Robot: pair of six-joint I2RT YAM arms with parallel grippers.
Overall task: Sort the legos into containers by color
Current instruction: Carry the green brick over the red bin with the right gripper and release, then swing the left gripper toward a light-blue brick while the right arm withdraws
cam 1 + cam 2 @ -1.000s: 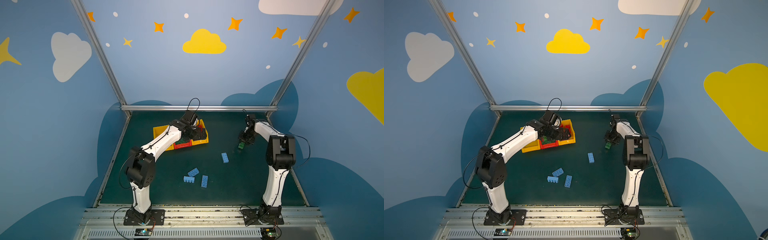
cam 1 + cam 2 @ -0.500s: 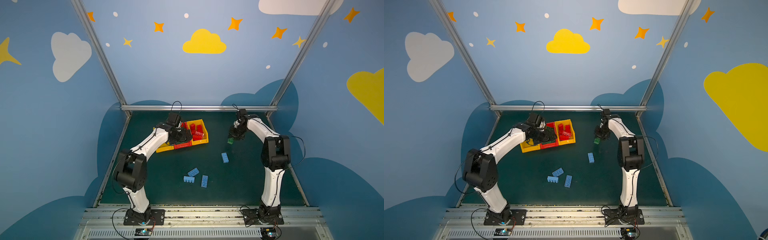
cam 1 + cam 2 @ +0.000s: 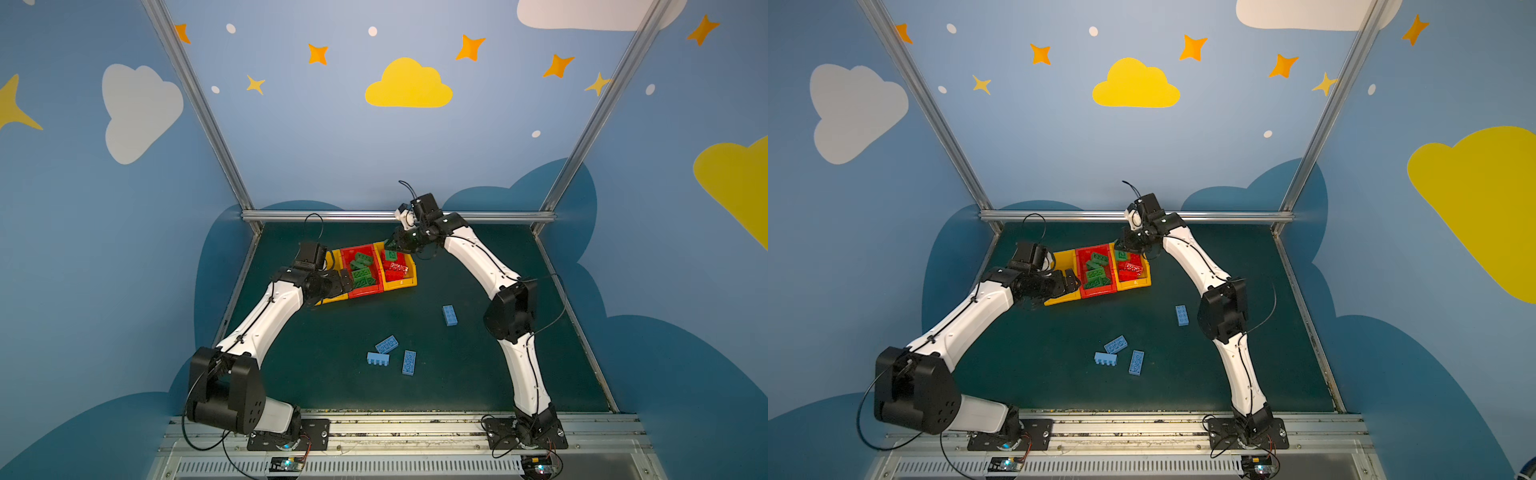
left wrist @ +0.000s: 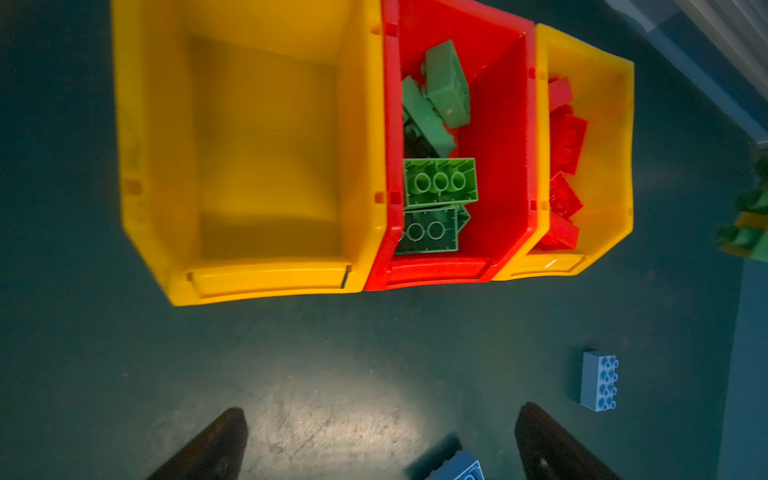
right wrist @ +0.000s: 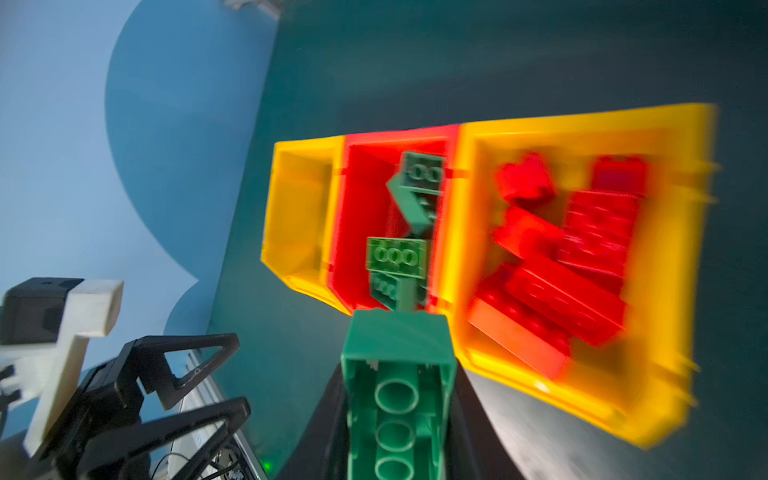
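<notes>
Since a second ago we have swung the right arm from the right side of the mat [image 3: 478, 374] across to the far edge of the containers, while the left arm has drawn back off the bins toward their left end. Our right gripper [image 3: 394, 247] is clamped on a green brick [image 5: 397, 365], pinching its two long flat sides with the hollow underside turned to the wrist camera. In a top view it hangs near the seam between the red bin [image 3: 362, 293] and the outer yellow bin [image 3: 400, 285] that holds the red bricks [image 3: 395, 271]; we cannot tell which of the two it is over. Our left gripper [image 4: 382, 436] is spread wide and carries nothing, hovering above bare mat in front of the empty yellow bin [image 4: 266, 124]. Other green bricks [image 4: 439, 182] already lie in the red bin, and four blue bricks [image 3: 409, 362] wait on the mat. We judge these legos light, rigid and slick-walled. They will not crush, but may pivot if caught by a corner or the studs, so we would grasp across the short width, mid-length, on the flat walls.
</notes>
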